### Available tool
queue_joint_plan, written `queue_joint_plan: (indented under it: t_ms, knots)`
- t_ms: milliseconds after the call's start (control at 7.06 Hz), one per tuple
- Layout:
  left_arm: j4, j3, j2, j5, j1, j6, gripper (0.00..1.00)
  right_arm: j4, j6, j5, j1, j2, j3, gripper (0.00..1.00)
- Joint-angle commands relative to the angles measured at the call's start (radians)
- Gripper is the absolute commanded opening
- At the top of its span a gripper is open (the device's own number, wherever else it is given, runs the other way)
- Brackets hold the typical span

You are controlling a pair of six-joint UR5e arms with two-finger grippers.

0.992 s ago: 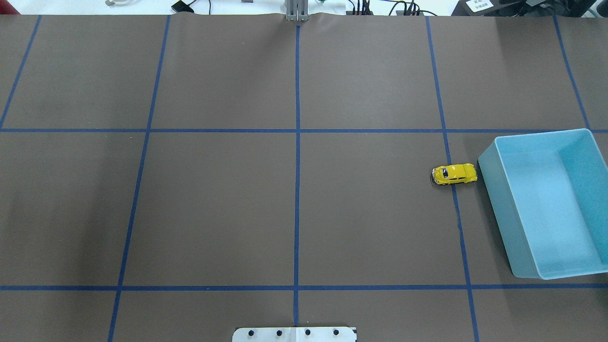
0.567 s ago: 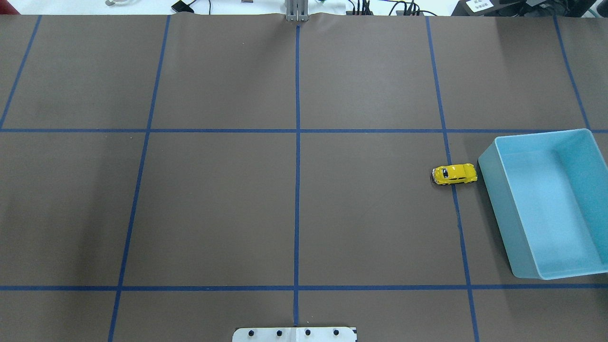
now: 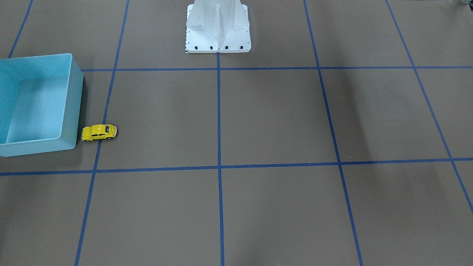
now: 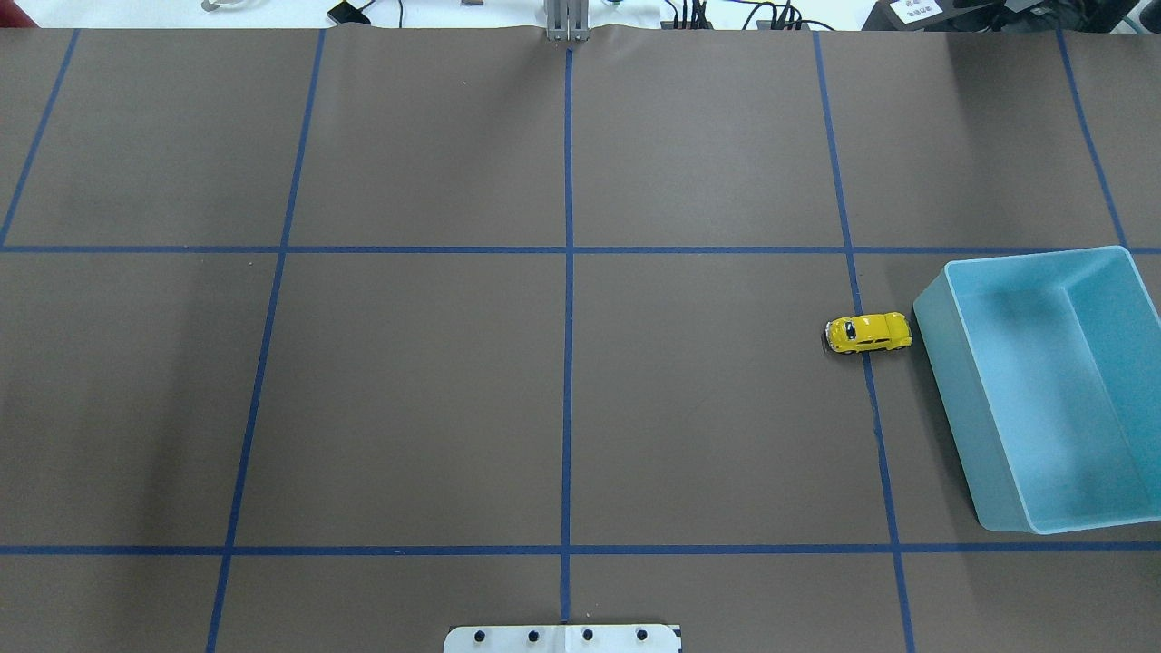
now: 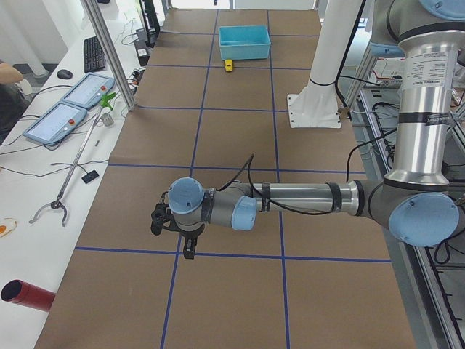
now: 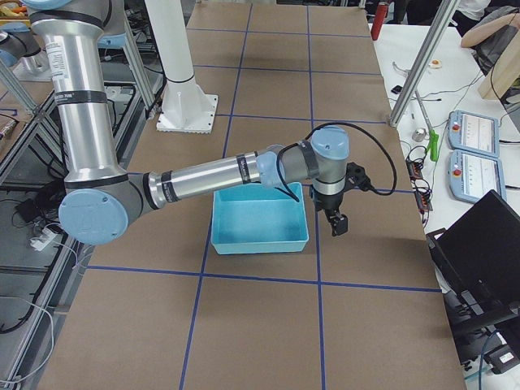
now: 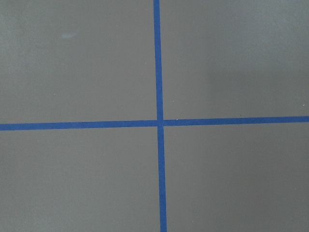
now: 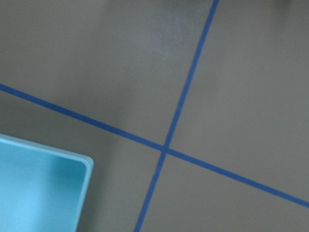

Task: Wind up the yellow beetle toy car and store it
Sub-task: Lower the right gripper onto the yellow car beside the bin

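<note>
The yellow beetle toy car [image 4: 868, 333] stands on its wheels on the brown table, just left of the light blue bin [image 4: 961, 426]. It also shows in the front-facing view [image 3: 98, 132] and, small and far off, in the exterior left view [image 5: 229, 65]. The bin [image 3: 75, 107] is empty. My left gripper [image 5: 174, 236] hangs over the table's left end, far from the car. My right gripper [image 6: 335, 223] hovers beyond the bin's [image 6: 260, 242] outer corner. Both show only in the side views, so I cannot tell whether they are open or shut.
Blue tape lines grid the table. The white robot pedestal [image 3: 218, 26] stands at the robot's edge. A side bench with control tablets [image 5: 69, 109], a grabber tool and cables runs along the table's far side. The right wrist view catches the bin's corner [image 8: 43, 193].
The car and the bin have not moved. The shading inside the bin has shifted slightly.
</note>
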Motion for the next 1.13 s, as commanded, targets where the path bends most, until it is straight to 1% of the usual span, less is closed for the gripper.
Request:
queue_joint_plan:
  t_ms: [0, 142, 283, 425, 567, 708, 850, 992]
  knots:
    - [0.003, -0.002, 0.01, -0.018, -0.003, -0.009, 1.0, -0.001, -0.003, 0.006, -0.104, 0.068, 0.003, 1.0]
    - [0.003, -0.005, 0.017, -0.019, -0.004, -0.009, 1.0, -0.001, 0.0, 0.0, -0.181, 0.121, 0.01, 1.0]
    - [0.002, -0.004, 0.019, -0.019, -0.006, -0.009, 1.0, -0.025, 0.002, 0.014, -0.227, 0.131, 0.062, 1.0]
    - [0.002, -0.004, 0.025, -0.016, -0.004, -0.007, 1.0, -0.047, 0.002, 0.065, -0.306, 0.131, 0.116, 1.0]
    - [0.002, -0.002, 0.025, -0.013, -0.004, -0.004, 1.0, -0.058, -0.001, 0.133, -0.365, 0.143, 0.11, 1.0]
    - [0.0, -0.001, 0.026, -0.007, -0.006, 0.0, 1.0, -0.078, -0.009, 0.13, -0.414, 0.142, 0.116, 1.0]
    - [-0.003, -0.001, 0.028, -0.002, -0.004, 0.002, 1.0, -0.078, -0.15, 0.097, -0.46, 0.143, 0.113, 1.0]
    - [-0.005, -0.002, 0.028, -0.002, -0.006, 0.002, 1.0, -0.082, -0.315, 0.007, -0.505, 0.133, 0.118, 1.0]
